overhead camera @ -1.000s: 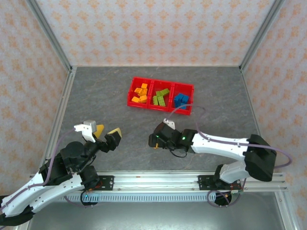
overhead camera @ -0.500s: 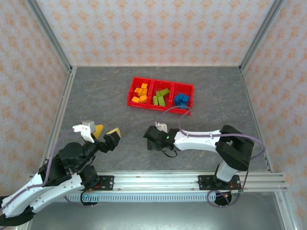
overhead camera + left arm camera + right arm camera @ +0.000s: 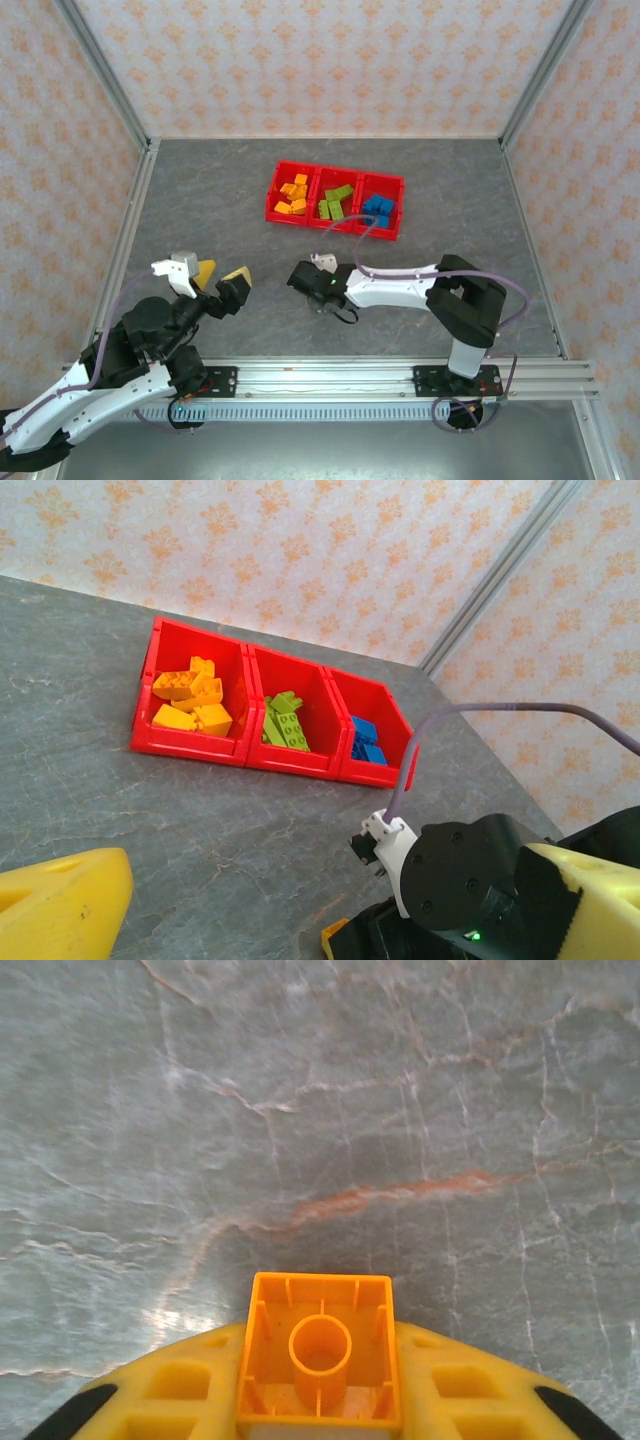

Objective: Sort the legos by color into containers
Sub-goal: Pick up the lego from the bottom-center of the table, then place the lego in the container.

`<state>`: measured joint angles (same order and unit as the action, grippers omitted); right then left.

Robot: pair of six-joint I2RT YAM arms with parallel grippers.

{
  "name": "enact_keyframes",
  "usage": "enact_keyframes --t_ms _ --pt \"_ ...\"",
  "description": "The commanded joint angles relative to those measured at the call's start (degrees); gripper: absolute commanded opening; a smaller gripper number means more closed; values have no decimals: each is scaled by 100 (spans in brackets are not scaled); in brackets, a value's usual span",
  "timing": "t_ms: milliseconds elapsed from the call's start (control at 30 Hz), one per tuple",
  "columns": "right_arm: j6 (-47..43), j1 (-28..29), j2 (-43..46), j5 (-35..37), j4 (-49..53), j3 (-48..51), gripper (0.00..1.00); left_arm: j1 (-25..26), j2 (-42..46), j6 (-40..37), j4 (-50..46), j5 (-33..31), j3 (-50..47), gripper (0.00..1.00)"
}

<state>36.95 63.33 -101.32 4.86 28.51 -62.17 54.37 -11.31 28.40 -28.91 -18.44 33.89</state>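
Now right gripper [image 3: 305,280] has slid left and closed on an orange lego [image 3: 320,1355], ready for the leftmost red bin [image 3: 272,200]; left gripper [image 3: 222,272] gapes, empty.

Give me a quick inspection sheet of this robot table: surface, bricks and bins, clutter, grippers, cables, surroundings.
surface: grey marbled table, looks clean.
job's things: red bins joined in a row; orange bricks in the left one, green bricks in the middle, blue bricks in the right. One orange brick is outside, hollow underside facing the wrist camera.
clutter: nothing seen.
grippers: right gripper closed on the orange brick, low over the table; left gripper open and empty.
cables: purple cable loops up from the right arm near the bins.
surroundings: patterned walls, metal frame post at the corner.
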Motion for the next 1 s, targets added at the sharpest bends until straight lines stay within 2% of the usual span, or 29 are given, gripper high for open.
enact_keyframes --t_ms 0,167,233,333,433,667,833,967 --pt "-424 22 -116 275 376 -508 26 -24 25 -78 88 7 -68 99" --pt "-873 -49 -169 571 696 -1337 22 -28 19 -66 92 -7 -74 99" --pt "-1114 -205 -207 700 707 -1699 23 -25 15 -63 96 -8 -75 99" --pt "-1493 -578 -484 506 725 -2352 23 -30 -19 -65 83 -13 -69 99" --pt "-1874 -892 -896 469 751 -3039 23 -27 -46 -64 76 -14 -67 99" --pt "-2549 -1599 -2125 -140 476 -4769 22 -24 -87 -54 59 -28 -59 99" --pt "-2796 -1983 -3330 -354 946 -6458 23 -23 -81 -46 41 -71 -62 99" --pt "-2863 -2200 -3734 -523 902 -6936 27 -24 -72 -37 30 -104 -58 99"
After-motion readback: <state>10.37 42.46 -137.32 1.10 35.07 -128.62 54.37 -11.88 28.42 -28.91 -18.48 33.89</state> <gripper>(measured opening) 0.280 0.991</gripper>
